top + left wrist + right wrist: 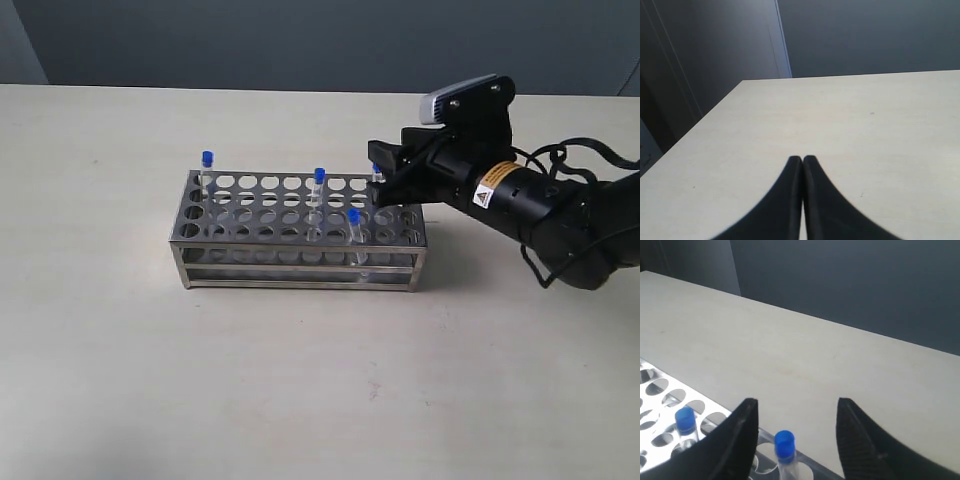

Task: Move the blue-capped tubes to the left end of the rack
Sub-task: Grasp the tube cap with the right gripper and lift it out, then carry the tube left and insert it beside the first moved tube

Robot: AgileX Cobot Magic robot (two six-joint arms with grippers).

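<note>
The right gripper [381, 176] is partly open at the right end of the rack [300, 268]. Its jaws sit on either side of one blue-capped tube [784, 446] in the back row. The pads seem clear of it, though the view is too cluttered to be sure. Three other blue-capped tubes [319, 176] stand upright in the shiny steel rack: one at the far-left back corner, one mid-rack, and one at 7 o'clock from the gripper, nearer the front. They are clear glass, with bright caps above the holes. The right arm reaches in low from 3 o'clock. The left gripper [802, 160] is pressed closed over the bare counter [865, 125].
</note>
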